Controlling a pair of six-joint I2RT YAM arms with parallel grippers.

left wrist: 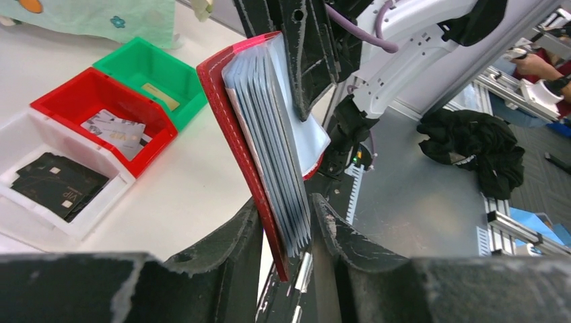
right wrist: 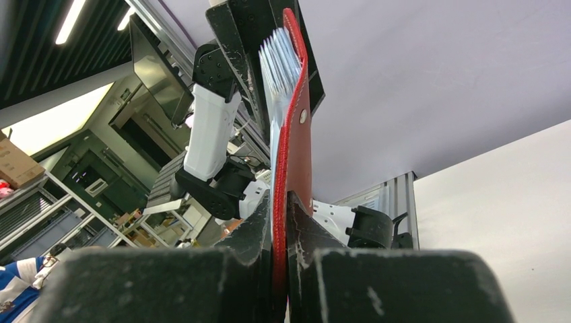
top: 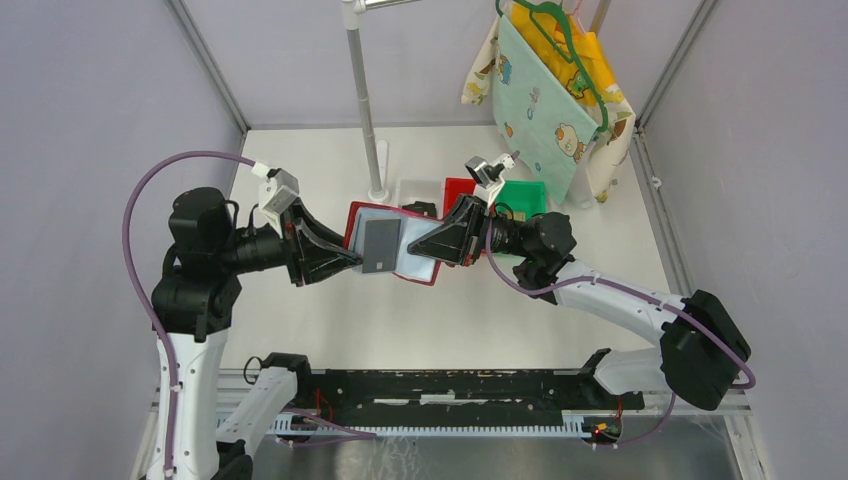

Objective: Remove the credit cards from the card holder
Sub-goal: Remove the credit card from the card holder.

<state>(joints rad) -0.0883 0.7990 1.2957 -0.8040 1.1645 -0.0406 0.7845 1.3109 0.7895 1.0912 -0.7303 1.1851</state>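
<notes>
I'm holding the holder (top: pixel 392 243) above the worktop (top: pixel 400 320), right claw (right wrist: pixel 286 202) pinching its red cover, left claw (left wrist: pixel 286 232) straddling the sleeves (left wrist: pixel 269 128); whether it's gripping I cannot tell. I'm mid-extraction: next, what may be a card (top: pixel 380 245) needs pinching and sliding out.

Pole (top: pixel 365 110), bins (top: pixel 528 190) behind card holder (top: pixel 400 262)

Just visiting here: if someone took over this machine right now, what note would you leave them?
Right gripper: shut on the card holder, holding it in mid-air.
Left gripper: jaws straddle the sleeves; grip unclear.
Done: some cards lie in the bins.
Left: a grey card shows in a sleeve; check every sleeve and pull out what remains.
</notes>
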